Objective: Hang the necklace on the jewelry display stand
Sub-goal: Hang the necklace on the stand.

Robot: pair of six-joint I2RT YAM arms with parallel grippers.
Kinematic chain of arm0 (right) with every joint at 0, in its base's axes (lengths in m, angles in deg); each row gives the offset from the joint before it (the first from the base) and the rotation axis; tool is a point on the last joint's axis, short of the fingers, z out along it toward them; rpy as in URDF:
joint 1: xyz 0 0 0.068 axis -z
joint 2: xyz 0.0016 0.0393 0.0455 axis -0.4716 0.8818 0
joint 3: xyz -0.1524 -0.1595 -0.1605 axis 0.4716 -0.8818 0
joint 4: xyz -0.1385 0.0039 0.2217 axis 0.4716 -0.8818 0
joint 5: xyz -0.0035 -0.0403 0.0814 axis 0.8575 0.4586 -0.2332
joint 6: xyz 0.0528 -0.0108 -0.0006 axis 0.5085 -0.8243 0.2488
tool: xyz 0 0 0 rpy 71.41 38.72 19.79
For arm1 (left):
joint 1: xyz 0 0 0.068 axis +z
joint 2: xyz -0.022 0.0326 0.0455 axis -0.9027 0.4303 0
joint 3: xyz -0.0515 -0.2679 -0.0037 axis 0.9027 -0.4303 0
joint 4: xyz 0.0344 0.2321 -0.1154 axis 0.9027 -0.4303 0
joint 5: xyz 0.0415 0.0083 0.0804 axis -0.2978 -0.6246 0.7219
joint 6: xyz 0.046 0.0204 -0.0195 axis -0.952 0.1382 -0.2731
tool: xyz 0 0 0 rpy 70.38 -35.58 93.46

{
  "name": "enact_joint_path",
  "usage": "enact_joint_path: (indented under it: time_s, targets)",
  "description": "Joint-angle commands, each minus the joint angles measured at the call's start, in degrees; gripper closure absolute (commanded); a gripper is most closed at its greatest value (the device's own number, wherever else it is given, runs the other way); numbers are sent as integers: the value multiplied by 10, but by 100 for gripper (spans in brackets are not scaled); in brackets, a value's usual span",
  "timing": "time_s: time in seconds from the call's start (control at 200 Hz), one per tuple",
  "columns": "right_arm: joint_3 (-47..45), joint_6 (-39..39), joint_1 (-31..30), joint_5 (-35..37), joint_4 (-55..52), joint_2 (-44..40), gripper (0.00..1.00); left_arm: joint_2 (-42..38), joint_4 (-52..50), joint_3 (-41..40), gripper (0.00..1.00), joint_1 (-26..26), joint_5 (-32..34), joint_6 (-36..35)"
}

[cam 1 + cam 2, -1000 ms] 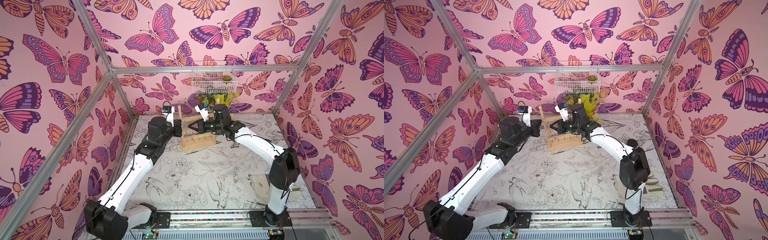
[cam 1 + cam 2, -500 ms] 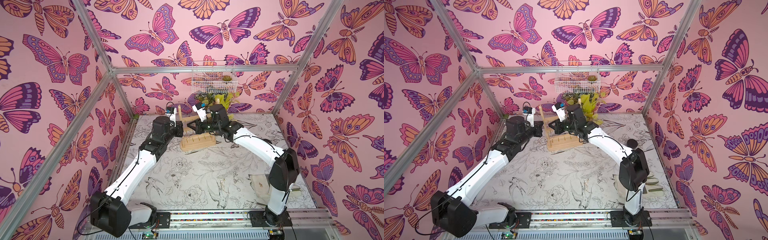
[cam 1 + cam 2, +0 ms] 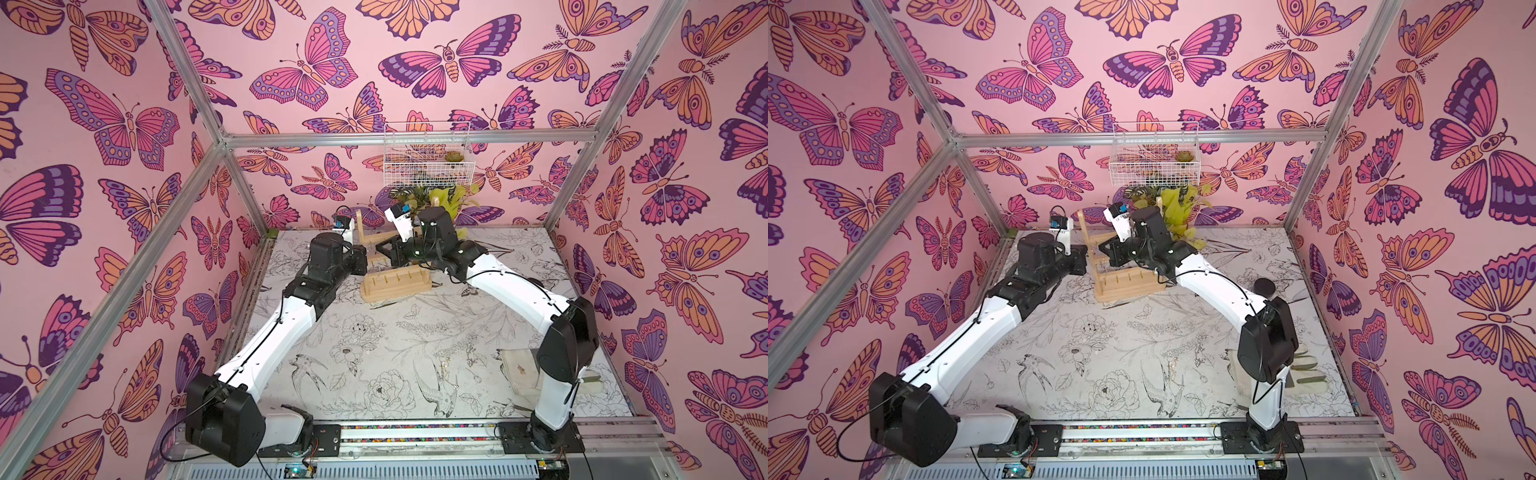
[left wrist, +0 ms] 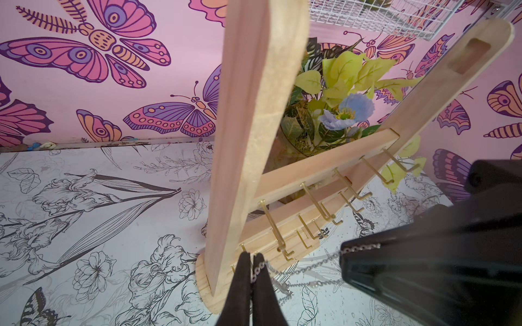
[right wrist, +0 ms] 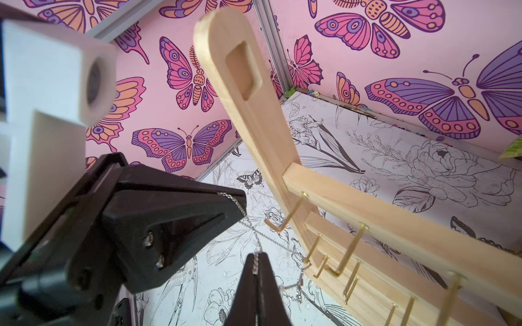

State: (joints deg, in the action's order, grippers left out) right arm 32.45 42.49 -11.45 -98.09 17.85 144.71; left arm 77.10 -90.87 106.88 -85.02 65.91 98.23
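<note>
The jewelry display stand (image 3: 395,286) (image 3: 1125,286) is a light wooden rack with gold hooks, standing at the back of the table. Its posts (image 4: 248,113) (image 5: 254,98) rise close in front of both wrist cameras. The necklace (image 4: 305,268) (image 5: 271,240), a very fine chain, is stretched between my two grippers just in front of the lower hooks. My left gripper (image 4: 251,261) (image 3: 365,259) is shut on one part of it, and my right gripper (image 5: 256,259) (image 3: 380,249) is shut on another. The chain is too thin to show in the top views.
A white wire basket (image 3: 428,166) hangs on the back wall above a leafy plant with a blue flower (image 4: 347,110) right behind the stand. A pale cloth (image 3: 519,365) lies by the right arm's base. A black round thing (image 3: 1264,286) sits right of the stand.
Both arms shifted only slightly beside the stand, the left arm reaching a little further in. Both grippers stayed shut on the chain.
</note>
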Motion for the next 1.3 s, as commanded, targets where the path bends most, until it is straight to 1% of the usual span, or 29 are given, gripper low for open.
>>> enact_joint_path:
  time_s: [0.0, 0.285, 0.586, 0.951, 1.297]
  targets:
    - [22, -8, -5, 9, -3, 14, 100, 3, -1, 19, 100, 5, 11, -6]
    - [21, -7, -4, 23, 1, 14, 100, 1, 8, 24, 100, 5, 19, -10]
    - [14, -3, -5, 23, 12, 6, 100, -18, 19, 13, 100, 6, 22, -13]
    - [24, 2, -5, 53, 16, 19, 100, 17, 29, 26, 100, 8, 29, -9]
    - [41, -8, -8, 66, -10, 34, 98, 28, 28, 17, 100, 8, 13, -1]
